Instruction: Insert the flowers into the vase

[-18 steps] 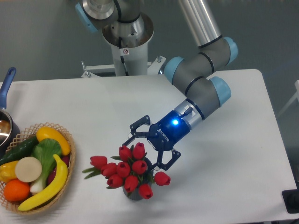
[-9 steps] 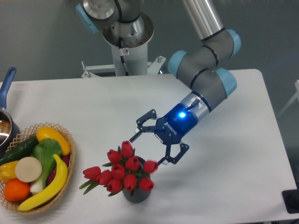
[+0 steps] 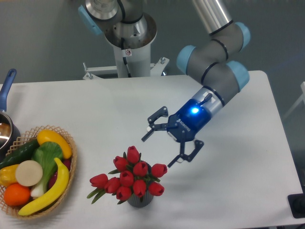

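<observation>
A: Where are the flowers point(image 3: 131, 179) now?

B: In the lower middle of the frame, standing in the vase point(image 3: 139, 201) – only the low part of the vase shows under the buds. The gripper point(image 3: 164, 145) hangs just up and right of the bunch, its fingers spread wide, holding nothing and not touching the buds.

A: How would they handle, if one must take them again?

B: I judge them light and soft. The heads would bend or crush, so the stems low down are the better place to hold. But the stems are hidden inside the vase. The bunch is wider than the vase, and some buds lean to the left over the worktop point(image 3: 95, 114) – a push could tip the vase.
</observation>
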